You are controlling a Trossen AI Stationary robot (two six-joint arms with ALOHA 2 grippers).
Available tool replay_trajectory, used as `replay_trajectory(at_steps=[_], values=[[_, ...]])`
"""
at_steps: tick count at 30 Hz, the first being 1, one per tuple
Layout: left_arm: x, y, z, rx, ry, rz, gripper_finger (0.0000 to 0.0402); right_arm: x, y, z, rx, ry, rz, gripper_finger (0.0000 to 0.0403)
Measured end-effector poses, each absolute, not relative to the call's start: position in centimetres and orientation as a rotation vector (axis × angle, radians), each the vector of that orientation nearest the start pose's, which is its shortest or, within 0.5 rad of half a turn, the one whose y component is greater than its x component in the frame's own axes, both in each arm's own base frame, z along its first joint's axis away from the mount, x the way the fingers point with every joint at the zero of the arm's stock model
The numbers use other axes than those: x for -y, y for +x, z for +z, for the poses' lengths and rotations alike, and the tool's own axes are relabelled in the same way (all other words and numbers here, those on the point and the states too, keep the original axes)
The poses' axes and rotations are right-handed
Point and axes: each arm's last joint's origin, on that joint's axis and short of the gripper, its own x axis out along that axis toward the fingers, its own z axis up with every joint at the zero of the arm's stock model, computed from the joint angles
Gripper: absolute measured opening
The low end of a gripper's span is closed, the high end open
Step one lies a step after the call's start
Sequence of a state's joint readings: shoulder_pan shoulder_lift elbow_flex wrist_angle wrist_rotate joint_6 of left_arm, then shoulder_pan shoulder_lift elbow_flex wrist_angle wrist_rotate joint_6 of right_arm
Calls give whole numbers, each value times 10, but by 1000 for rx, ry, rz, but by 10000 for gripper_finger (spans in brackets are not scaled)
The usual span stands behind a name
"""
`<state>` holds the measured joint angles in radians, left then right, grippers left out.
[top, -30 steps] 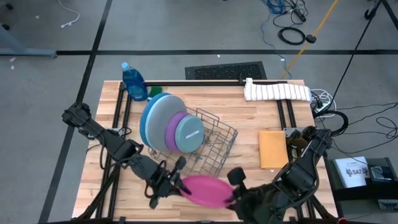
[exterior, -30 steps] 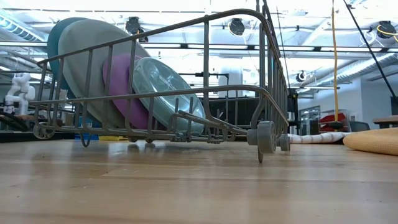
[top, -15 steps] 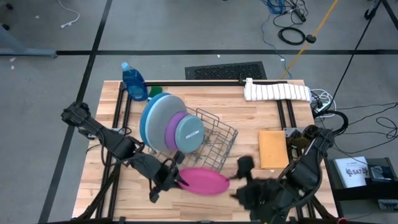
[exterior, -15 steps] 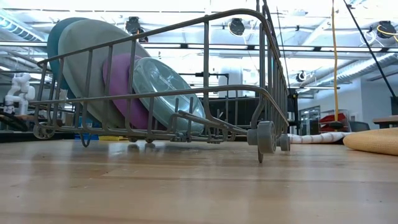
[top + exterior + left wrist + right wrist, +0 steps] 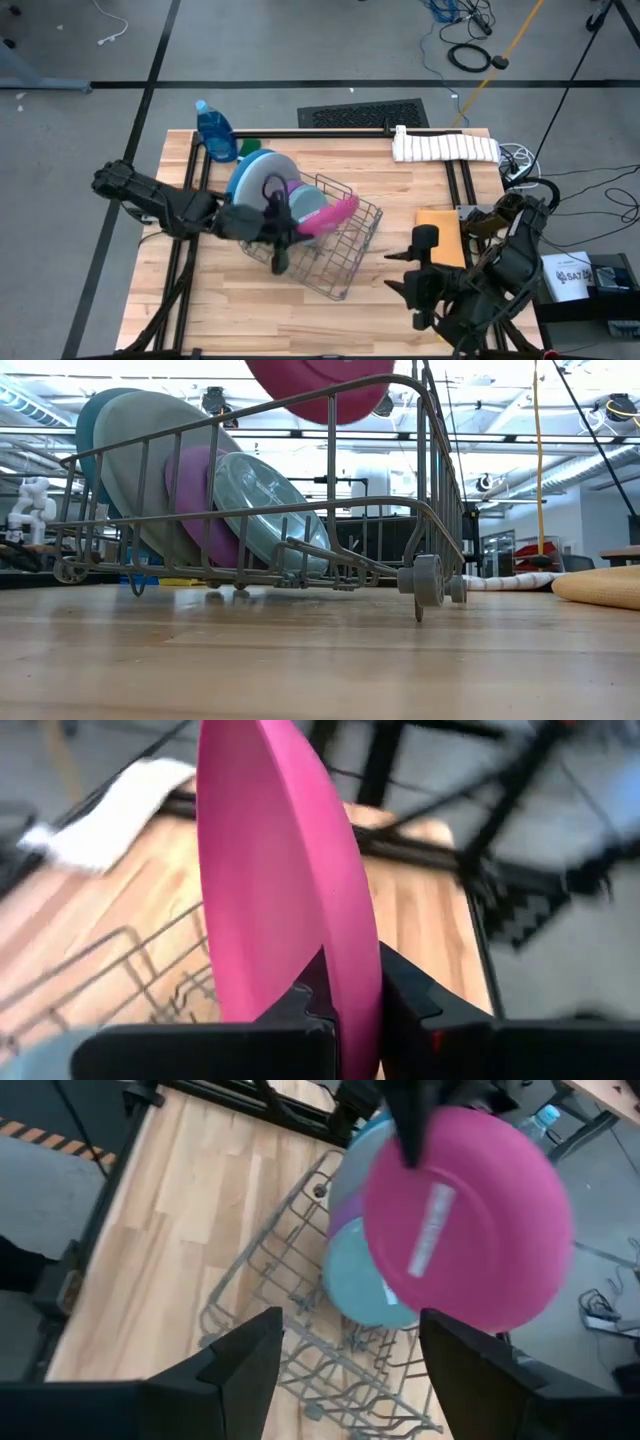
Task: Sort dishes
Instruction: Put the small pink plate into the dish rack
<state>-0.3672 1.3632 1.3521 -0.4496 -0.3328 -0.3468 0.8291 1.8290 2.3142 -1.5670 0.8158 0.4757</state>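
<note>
My left gripper (image 5: 292, 218) is shut on a pink plate (image 5: 336, 211), held on edge above the wire rack (image 5: 345, 245). In the low view the pink plate (image 5: 330, 380) hangs over the rack's top rail. A large grey plate (image 5: 255, 180), a purple plate (image 5: 195, 490) and a teal plate (image 5: 312, 200) stand on edge in the rack, leaning toward the table's left. My right gripper (image 5: 413, 265) is open near the table's near right, with nothing between its fingers (image 5: 245, 1370). My left gripper pinches the pink plate's rim (image 5: 352, 975) between its two fingers, one on each face. The fingers come about level from the table's left. The plate stands out beyond the fingers on edge, tilted, lifted clear above the rack.
A blue bottle (image 5: 215, 130) stands at the far left. A white rolled towel (image 5: 445, 147) lies along the far edge. An orange pad (image 5: 438, 235) lies at the right, close to my right arm. Bare wood shows in front of the rack (image 5: 250, 310).
My left gripper has carried the pink plate from near the table's near edge toward the far edge, over the rack. The plate has tipped from flat to on edge. My right gripper has let go of the plate's right rim and moved toward the table's far edge.
</note>
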Motion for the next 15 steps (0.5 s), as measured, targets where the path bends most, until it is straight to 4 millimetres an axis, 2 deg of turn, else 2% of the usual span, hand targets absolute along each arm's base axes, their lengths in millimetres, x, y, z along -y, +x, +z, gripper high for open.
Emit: replay_trajectory(at_steps=[4,7,11,15], values=[[72,286,376,-424,-409,176,29,-225,225,448,-697,-311,-149,228],[54,292,371,-420,-549,203,29,-231,222,447,-684,-290,-145,228],[40,295,350,-461,-662,256,29,-244,218,442,-628,-294,-152,228],[34,298,328,-480,-772,247,29,-261,215,431,-564,-322,-163,228]])
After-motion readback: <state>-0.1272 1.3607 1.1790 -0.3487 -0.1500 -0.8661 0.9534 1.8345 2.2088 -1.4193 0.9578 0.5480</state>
